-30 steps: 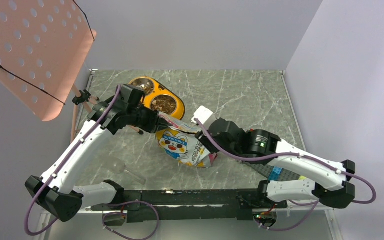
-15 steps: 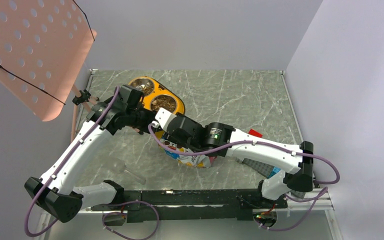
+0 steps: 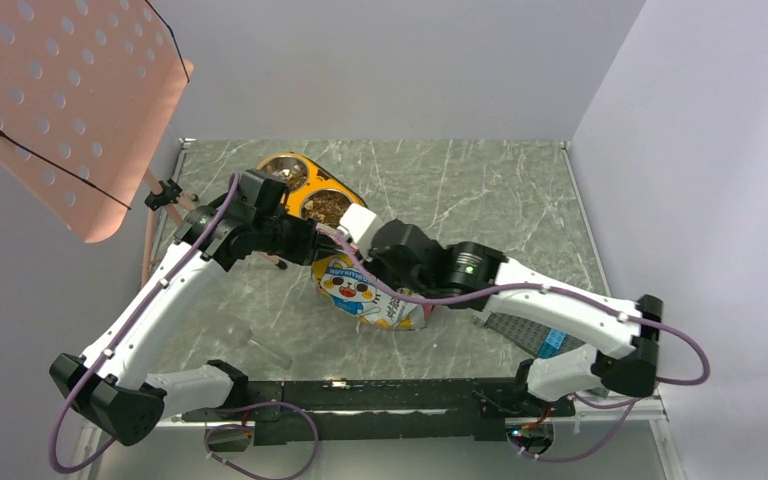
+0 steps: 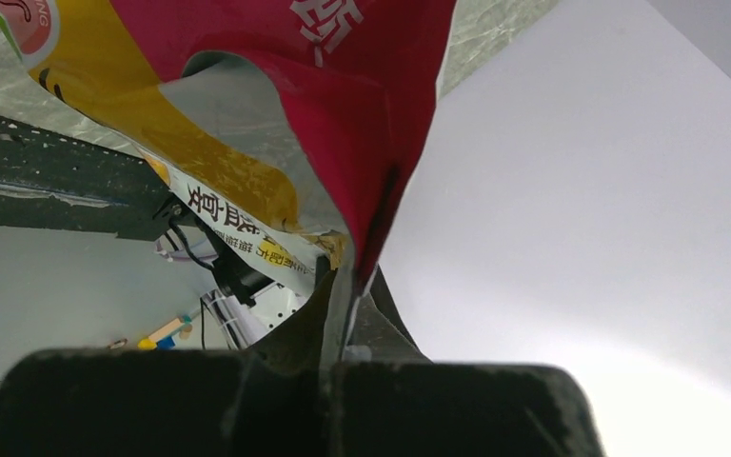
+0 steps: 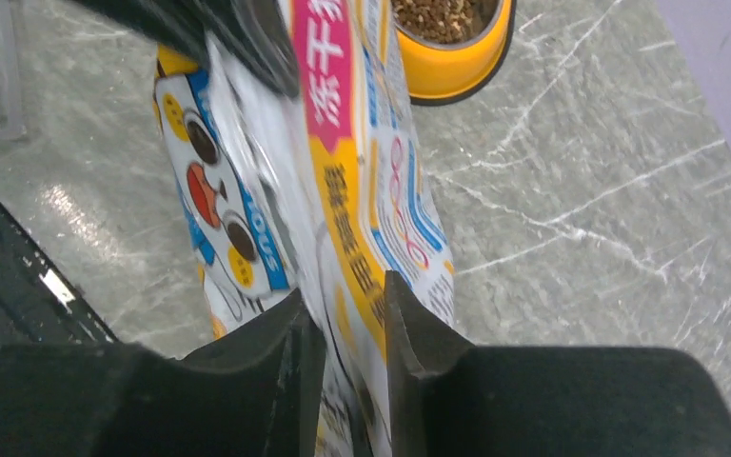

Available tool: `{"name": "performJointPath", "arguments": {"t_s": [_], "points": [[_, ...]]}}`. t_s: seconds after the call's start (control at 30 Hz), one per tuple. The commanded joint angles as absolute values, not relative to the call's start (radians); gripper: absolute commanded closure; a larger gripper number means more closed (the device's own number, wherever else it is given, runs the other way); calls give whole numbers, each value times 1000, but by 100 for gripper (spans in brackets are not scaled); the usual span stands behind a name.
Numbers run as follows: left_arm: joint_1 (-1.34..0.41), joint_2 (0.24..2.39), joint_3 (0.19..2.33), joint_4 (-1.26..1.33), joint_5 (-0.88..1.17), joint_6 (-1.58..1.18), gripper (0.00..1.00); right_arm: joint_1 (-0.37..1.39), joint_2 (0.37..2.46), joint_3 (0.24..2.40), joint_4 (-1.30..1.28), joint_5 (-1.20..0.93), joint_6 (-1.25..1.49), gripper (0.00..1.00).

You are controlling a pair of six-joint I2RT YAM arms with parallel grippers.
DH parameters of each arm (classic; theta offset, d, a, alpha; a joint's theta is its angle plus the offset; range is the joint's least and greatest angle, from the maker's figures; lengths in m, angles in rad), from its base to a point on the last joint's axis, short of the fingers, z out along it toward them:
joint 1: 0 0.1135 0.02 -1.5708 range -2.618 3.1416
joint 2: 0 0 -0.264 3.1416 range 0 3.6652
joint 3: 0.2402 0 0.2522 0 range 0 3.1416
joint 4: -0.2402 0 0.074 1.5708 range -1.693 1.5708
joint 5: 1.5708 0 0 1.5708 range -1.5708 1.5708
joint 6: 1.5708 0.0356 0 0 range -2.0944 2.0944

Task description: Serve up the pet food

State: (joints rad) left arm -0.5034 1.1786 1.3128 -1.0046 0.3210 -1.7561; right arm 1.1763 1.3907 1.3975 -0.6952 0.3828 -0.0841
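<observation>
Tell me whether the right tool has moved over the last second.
Yes. The right tool has shifted left in the top view, ending closer to the yellow bowl.

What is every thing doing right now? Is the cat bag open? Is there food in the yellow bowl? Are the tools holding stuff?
Bag: mouth open, silver lining showing, top edge pinched.
Left tool: shut on the bag's top edge.
Right tool: one finger on each side of the bag; grip unclear.
Yellow double bowl: upright, with kibble inside.
</observation>
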Motion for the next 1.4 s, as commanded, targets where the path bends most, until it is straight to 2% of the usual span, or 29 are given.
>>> {"name": "performJointPath", "arguments": {"t_s": [0.0,0.03,0.07,0.23,0.7,0.9,1.07,1.1,1.13,1.27,1.37], "points": [[-471,1137,1327,-1040,269,-1767,100,1131,1230,1329,-770,440,-86,70],[-469,1137,1329,-1041,267,-1764,100,1131,1226,1320,-780,468,-86,80],[-464,1137,1330,-1044,266,-1760,100,1131,1224,1310,-797,502,-88,99],[-416,1141,1363,-1093,246,-1709,100,1128,1127,1215,-826,626,-90,100],[-247,1221,1435,-1184,267,-1541,100,1109,866,1114,-952,594,-95,100],[-247,1215,1423,-1174,299,-1546,100,1107,847,1109,-979,521,-63,100],[-251,1180,1369,-1159,332,-1575,100,1107,908,1231,-959,361,-26,100],[-252,1174,1360,-1155,337,-1580,100,1108,930,1259,-946,321,-27,99],[-255,1169,1354,-1153,340,-1586,100,1108,952,1282,-933,283,-25,92],[-263,1166,1346,-1150,351,-1592,100,1109,1029,1326,-828,161,-23,55],[-275,1169,1343,-1147,355,-1598,100,1112,1090,1366,-750,119,-48,42]]}}
